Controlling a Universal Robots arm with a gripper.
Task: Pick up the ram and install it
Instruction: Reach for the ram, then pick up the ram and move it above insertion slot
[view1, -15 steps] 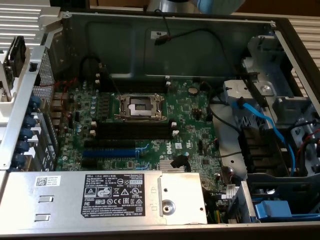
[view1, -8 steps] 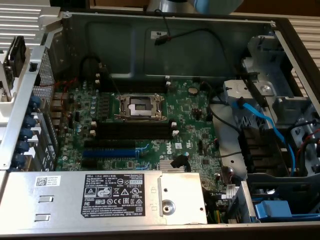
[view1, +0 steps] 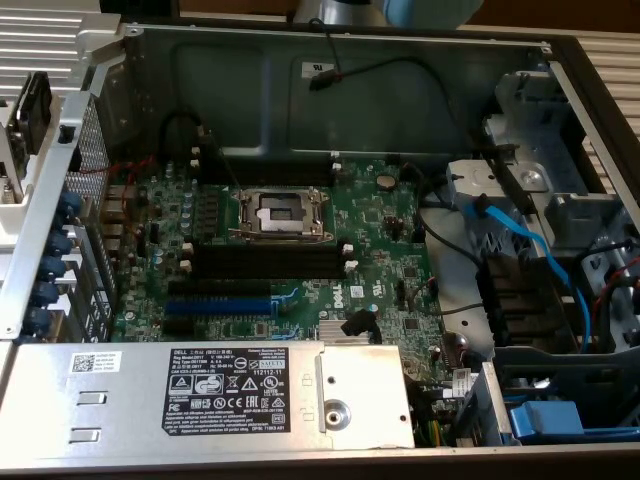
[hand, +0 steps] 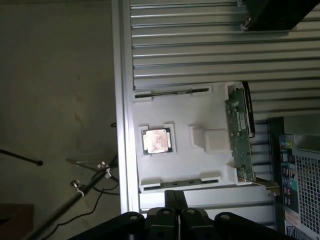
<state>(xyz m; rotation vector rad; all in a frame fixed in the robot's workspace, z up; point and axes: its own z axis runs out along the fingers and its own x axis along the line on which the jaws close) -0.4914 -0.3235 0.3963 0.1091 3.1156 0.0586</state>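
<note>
Ram (hand: 172, 91) seen edge-on only: a thin dark strip lying in a groove of the white moulded tray (hand: 195, 162), on the tray's far side from the pincer (hand: 175, 195). Chips and label could not be made out. Pincer clenched, its two black fingers pressed flat against each other, tips just short of the tray's near edge. The near groove (hand: 180, 181), right ahead of the tips, looked grey; could not tell whether anything lay in it. Between the grooves sat a square processor (hand: 156, 140) with a pale metal lid. Off to one side a green circuit card (hand: 240, 135) stood on edge. Tray rested on a ribbed aluminium surface (hand: 200, 45), close to its edge, with bare floor (hand: 55, 75) beyond. In the exterior view, the motherboard (view1: 300, 225) in the open case showed black memory slots (view1: 265, 262) with white end clips, standing bare, open room above them. Arm (view1: 420, 10) was cut off at the frame's edge.
</note>
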